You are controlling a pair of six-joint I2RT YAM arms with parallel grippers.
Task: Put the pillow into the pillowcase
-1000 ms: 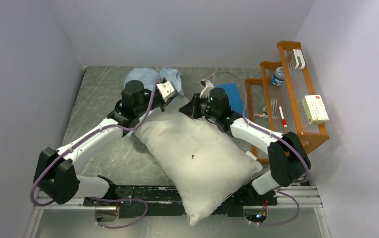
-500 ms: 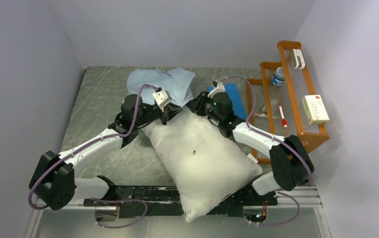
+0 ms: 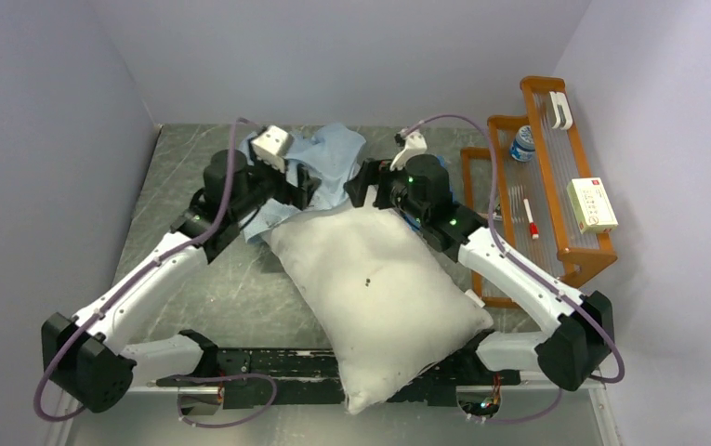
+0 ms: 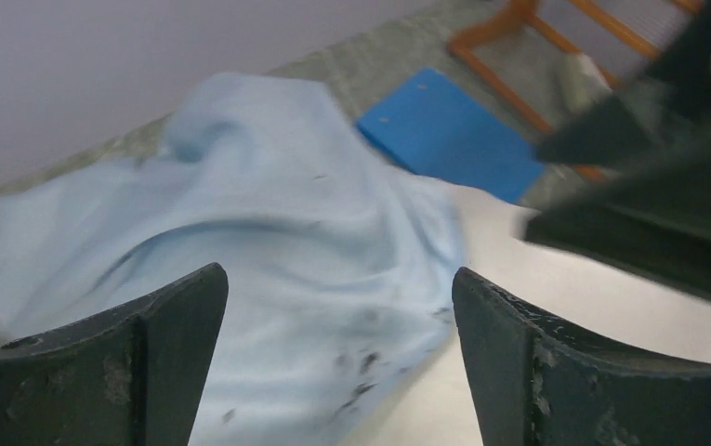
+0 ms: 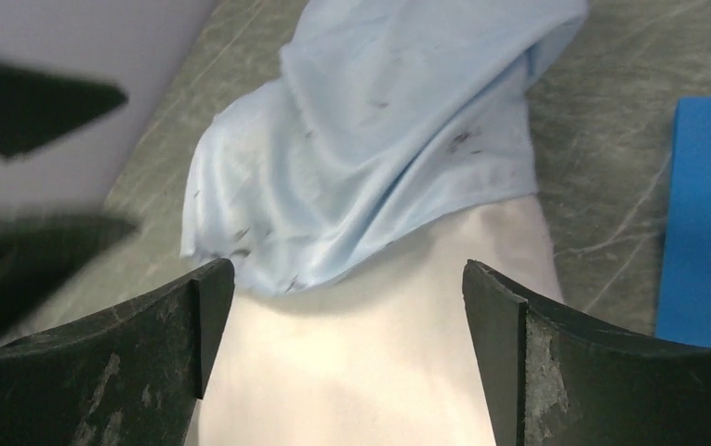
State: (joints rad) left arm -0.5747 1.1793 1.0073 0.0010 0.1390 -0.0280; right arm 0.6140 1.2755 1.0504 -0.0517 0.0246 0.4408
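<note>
The pillow (image 3: 379, 297) is laid diagonally on the table (image 3: 179, 181), its near corner hung past the edge. At its far end, the left gripper (image 4: 337, 307) and right gripper (image 5: 347, 307) are held wide open. The pillowcase (image 3: 333, 163) is draped onto that end.

Grey marbled tabletop (image 3: 184, 177), boxed by plain lavender walls (image 3: 351, 56) left, far, right. Orange wooden rack (image 3: 556, 200) along right wall. Even light.

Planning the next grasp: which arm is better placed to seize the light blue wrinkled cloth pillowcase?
Probably left: the open left gripper frames the pillowcase; the right gripper faces mostly the plump off-white pillow.
</note>
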